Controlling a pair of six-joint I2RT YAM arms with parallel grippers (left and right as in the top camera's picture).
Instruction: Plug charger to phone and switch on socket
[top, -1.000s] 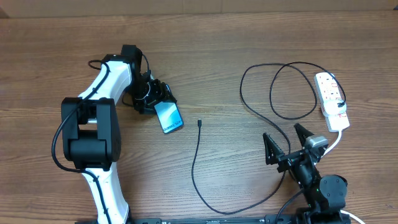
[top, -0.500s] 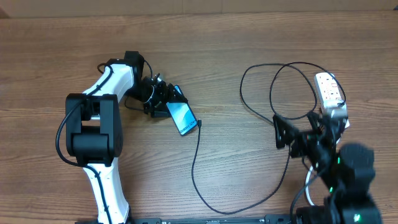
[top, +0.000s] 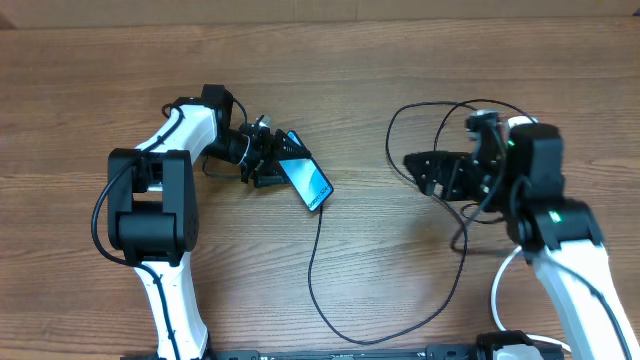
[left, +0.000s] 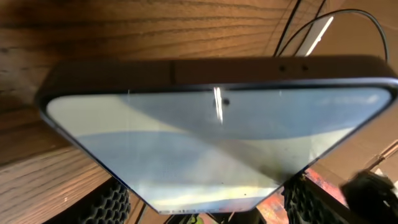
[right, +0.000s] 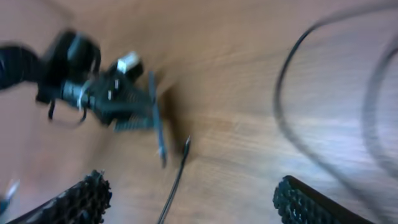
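Our left gripper (top: 275, 165) pinches the phone (top: 307, 182) by its far-left end and has carried it right, so its near edge now hangs above the plug tip of the charger (top: 311, 265); the tip is not seated. Our right gripper (top: 420, 172), jaws spread and empty, has swung from the near right up over the far cable loops. Its arm hides all but a white sliver of the socket (top: 522, 124), and its wrist view is blurred.

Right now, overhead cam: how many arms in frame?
2. The left arm reaches in on the left side, left gripper shut on the phone. The right arm stands at the right, right gripper open above loops of the charger. Neither is hidden.
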